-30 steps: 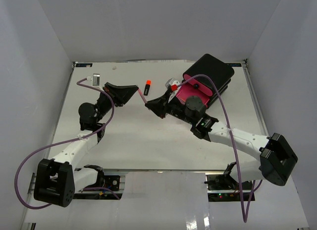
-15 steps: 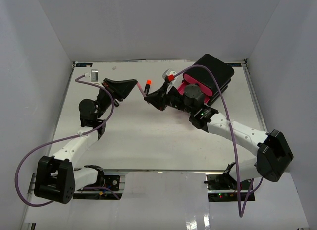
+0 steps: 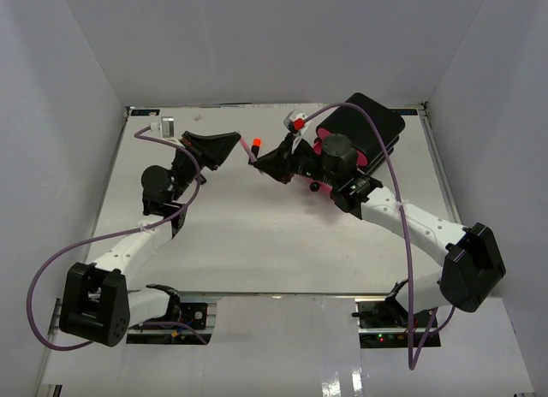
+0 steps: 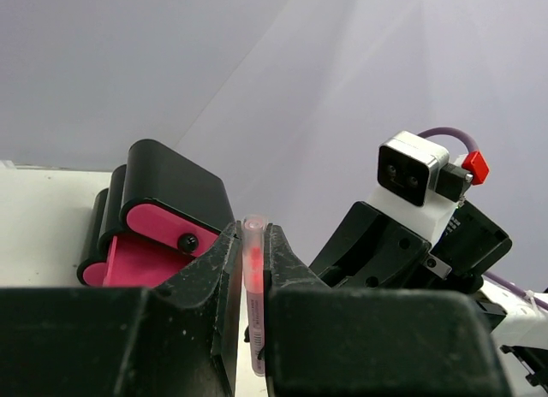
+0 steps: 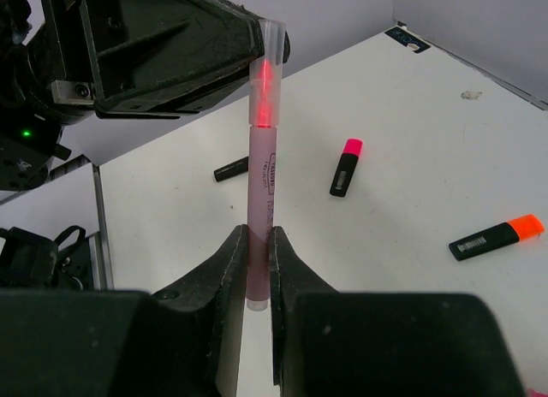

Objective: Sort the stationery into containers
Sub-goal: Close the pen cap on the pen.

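- Your pink pen [image 5: 261,174] runs lengthwise from the right pincer [image 5: 257,243] straight to the left pincer [image 4: 251,236].
- Both pincers are clamped on it, one at each end.

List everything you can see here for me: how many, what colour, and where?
Pen: one, pink with a clear end, held above the table between both claws.
Pink-capped highlighter: one, black body, lying on the table.
Orange-capped highlighter: one, black body, lying on the table.
Black stub: one, on the table, partly hidden behind the pen.
Drawer box: one, black with pink fronts, back right of the table.
Table: one, white.
Left claw: shut on the pen's clear end.
Right claw: shut on the other end.
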`<control>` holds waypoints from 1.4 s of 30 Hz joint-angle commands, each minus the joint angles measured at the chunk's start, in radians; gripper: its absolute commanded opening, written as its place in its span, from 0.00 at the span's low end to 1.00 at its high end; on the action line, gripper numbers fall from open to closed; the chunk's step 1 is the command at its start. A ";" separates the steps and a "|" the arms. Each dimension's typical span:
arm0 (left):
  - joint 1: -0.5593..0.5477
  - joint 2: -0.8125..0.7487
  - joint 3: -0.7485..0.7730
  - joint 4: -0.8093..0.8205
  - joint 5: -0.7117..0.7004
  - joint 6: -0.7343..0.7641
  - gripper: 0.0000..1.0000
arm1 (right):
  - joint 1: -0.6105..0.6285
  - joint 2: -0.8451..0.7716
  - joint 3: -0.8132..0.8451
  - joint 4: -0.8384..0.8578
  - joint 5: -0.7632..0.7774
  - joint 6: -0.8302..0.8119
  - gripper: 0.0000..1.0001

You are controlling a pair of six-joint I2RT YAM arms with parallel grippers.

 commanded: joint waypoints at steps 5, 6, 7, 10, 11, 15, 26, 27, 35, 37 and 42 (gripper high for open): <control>-0.115 0.063 -0.019 -0.305 0.222 0.091 0.00 | -0.025 -0.064 0.159 0.376 -0.003 0.014 0.08; -0.119 0.066 -0.014 -0.318 0.219 0.099 0.00 | -0.028 -0.064 0.160 0.376 -0.006 0.014 0.08; -0.124 0.067 -0.005 -0.333 0.212 0.106 0.00 | -0.031 -0.064 0.164 0.377 -0.006 0.017 0.08; -0.139 0.078 0.006 -0.373 0.204 0.131 0.00 | -0.045 -0.061 0.182 0.377 -0.027 0.030 0.08; -0.144 0.081 0.010 -0.382 0.204 0.134 0.00 | -0.050 -0.063 0.183 0.376 -0.027 0.030 0.08; -0.147 0.086 0.017 -0.396 0.198 0.140 0.00 | -0.064 -0.078 0.187 0.367 -0.037 0.030 0.08; -0.142 0.014 0.064 -0.453 0.176 0.224 0.00 | -0.067 -0.133 0.007 0.342 -0.075 0.072 0.08; -0.142 0.014 0.069 -0.454 0.175 0.227 0.00 | -0.067 -0.133 -0.016 0.342 -0.079 0.076 0.08; -0.142 0.020 0.078 -0.463 0.193 0.238 0.21 | -0.068 -0.162 -0.088 0.353 -0.075 0.096 0.08; -0.142 0.012 0.080 -0.471 0.186 0.243 0.27 | -0.068 -0.171 -0.100 0.354 -0.066 0.092 0.08; -0.142 -0.018 0.090 -0.499 0.158 0.267 0.46 | -0.070 -0.179 -0.132 0.356 -0.043 0.084 0.08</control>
